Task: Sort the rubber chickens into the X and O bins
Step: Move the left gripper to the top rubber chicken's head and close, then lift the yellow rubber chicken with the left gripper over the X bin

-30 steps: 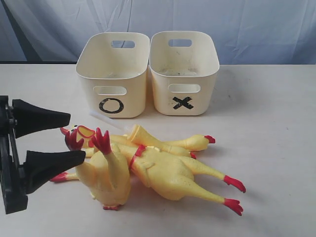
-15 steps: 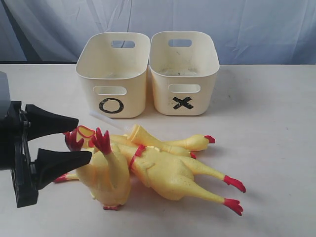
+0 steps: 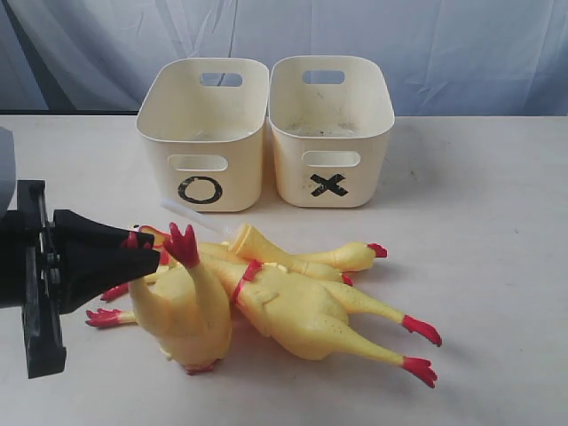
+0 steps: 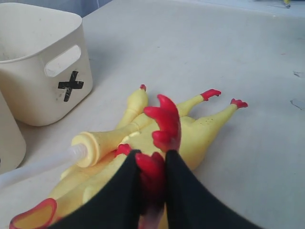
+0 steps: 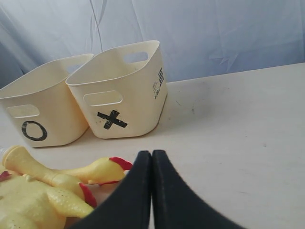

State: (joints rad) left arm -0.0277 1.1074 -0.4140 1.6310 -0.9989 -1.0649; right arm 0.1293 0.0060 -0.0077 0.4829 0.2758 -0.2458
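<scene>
Red chicken foot (image 4: 148, 166) is clamped in my left pincer (image 4: 152, 157); right pincer (image 5: 151, 157) is together. I'd lift slowly, freeing it from the chickens (image 3: 302, 311) beyond.

The O bin (image 3: 222, 142) stands just left of the X bin (image 3: 355, 182), toward the table's (image 3: 497, 231) back. The rubber chickens (image 3: 293, 306) lie heaped before the 2 bins, apart from them.

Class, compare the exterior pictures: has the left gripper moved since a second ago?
Yes. Against the O bin, the left gripper shifted right, closing on a chicken's foot.
</scene>
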